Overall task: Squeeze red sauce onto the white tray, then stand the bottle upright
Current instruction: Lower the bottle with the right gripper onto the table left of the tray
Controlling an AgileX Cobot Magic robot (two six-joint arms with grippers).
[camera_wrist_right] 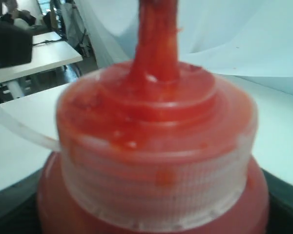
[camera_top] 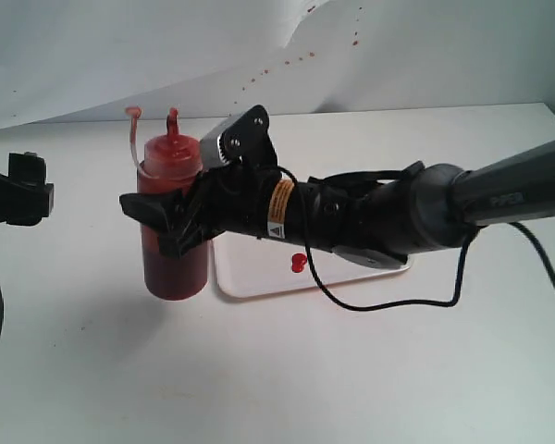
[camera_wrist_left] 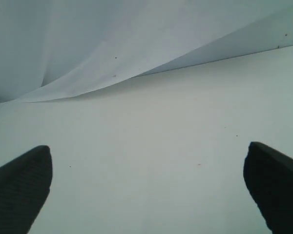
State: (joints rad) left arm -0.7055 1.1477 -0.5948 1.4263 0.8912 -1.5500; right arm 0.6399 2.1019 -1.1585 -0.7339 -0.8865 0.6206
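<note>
The bottle (camera_wrist_right: 156,161), upright and between the fingers of your right gripper (camera_top: 169,228) beside the white tray (camera_top: 250,282) with its red sauce (camera_top: 299,262) blob, could topple if you release before its base meets the table (camera_top: 259,379); the fingers of your left gripper (camera_wrist_left: 146,195) gape empty.

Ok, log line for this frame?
right gripper: opening around bottle, upright beside white tray | red sauce: blob on tray | left gripper: open, empty

White table (camera_top: 259,370), backdrop (camera_top: 120,55) (red-flecked).
</note>
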